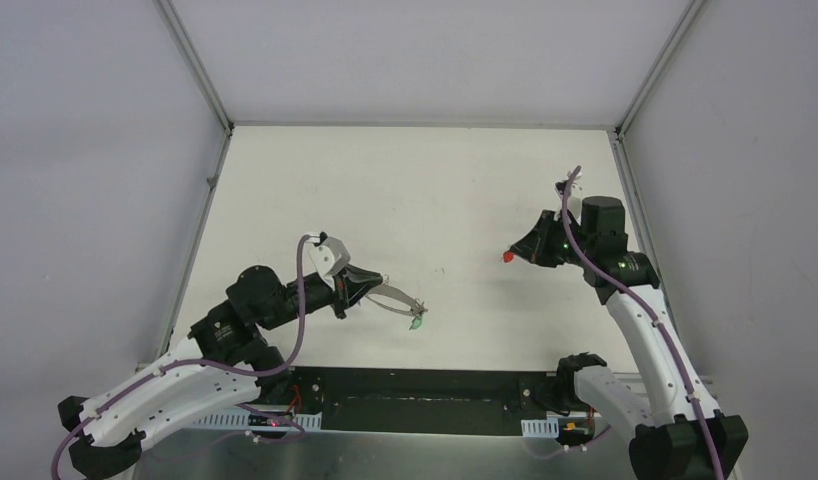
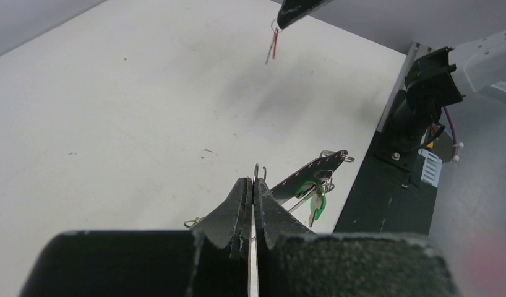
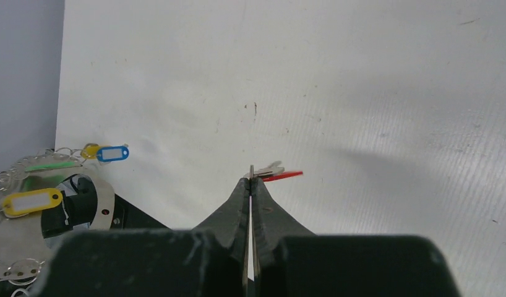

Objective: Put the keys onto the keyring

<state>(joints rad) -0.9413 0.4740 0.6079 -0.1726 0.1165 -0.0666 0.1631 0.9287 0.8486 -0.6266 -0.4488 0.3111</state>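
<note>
I'm seeing a white worktop [image 1: 415, 190], grey walls [image 1: 85, 200] around. My left claw [image 1: 370, 287] is clamping shut on the keyring [image 1: 400, 300], green key [image 1: 416, 323] dangling; right claw [image 1: 520, 253] is pinching the red key [image 1: 507, 257] above the worktop.

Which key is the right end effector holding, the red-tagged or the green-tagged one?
The red-tagged key, pinched in the shut right end effector, clear of the other arm. The green-tagged key hangs at the keyring gripped by the left end effector.

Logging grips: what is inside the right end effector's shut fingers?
The red key pokes out of the shut right end effector. Whatever part the pads pinch is covered by them.
</note>
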